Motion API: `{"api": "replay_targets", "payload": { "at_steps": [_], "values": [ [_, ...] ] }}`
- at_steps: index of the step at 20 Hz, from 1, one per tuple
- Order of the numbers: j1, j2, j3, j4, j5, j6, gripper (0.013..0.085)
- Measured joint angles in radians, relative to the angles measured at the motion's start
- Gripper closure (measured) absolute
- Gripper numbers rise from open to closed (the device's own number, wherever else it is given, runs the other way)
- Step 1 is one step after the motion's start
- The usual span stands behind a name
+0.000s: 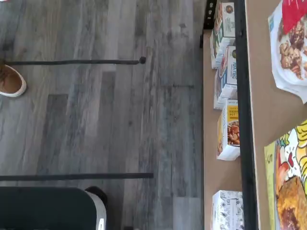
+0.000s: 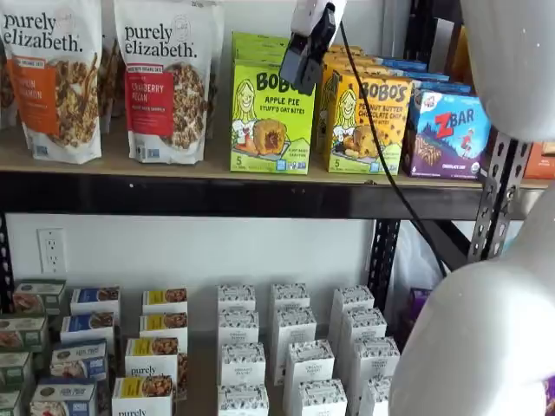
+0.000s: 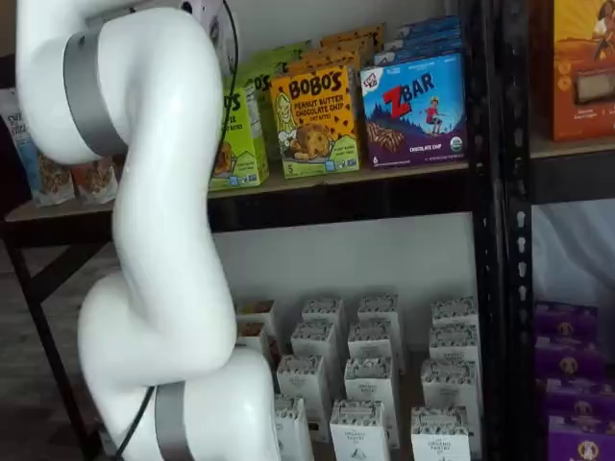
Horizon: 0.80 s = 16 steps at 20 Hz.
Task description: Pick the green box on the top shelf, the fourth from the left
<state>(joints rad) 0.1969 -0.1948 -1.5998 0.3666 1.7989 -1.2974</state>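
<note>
Two shelf views show the green box (image 2: 271,119) upright on the top shelf (image 2: 217,166), between a white granola bag (image 2: 165,78) at its 9 o'clock and the yellow-orange box (image 2: 367,121) at its 3 o'clock. More green boxes stand behind it, mostly hidden.

In one shelf view the claw (image 2: 303,62) hangs from the upper edge in front of the green box, at about 1 o'clock from the printed name, and covers a part of the letters. Only dark fingers seen from the side are visible, so no gap can be made out there; its jaws stand at their widest and nothing is between them. A black cable (image 2: 381,156) runs down beside it.

In the other shelf view the white arm (image 3: 144,211) hides most of the green box (image 3: 240,144); only a narrow strip of it shows, and the claw is not seen.

The wrist view is turned on its side. It shows grey floor (image 1: 105,120), the black front beam (image 1: 242,115), and the green box (image 1: 290,182) cut off at the frame edge.
</note>
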Motion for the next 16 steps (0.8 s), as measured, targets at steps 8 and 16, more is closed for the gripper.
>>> {"api": "replay_targets", "payload": {
  "at_steps": [8, 16],
  "values": [
    [0.004, -0.036, 0.040, -0.023, -0.044, -0.002, 0.0130],
    [-0.004, -0.024, 0.016, 0.010, -0.014, 0.000, 0.0130]
  ]
}}
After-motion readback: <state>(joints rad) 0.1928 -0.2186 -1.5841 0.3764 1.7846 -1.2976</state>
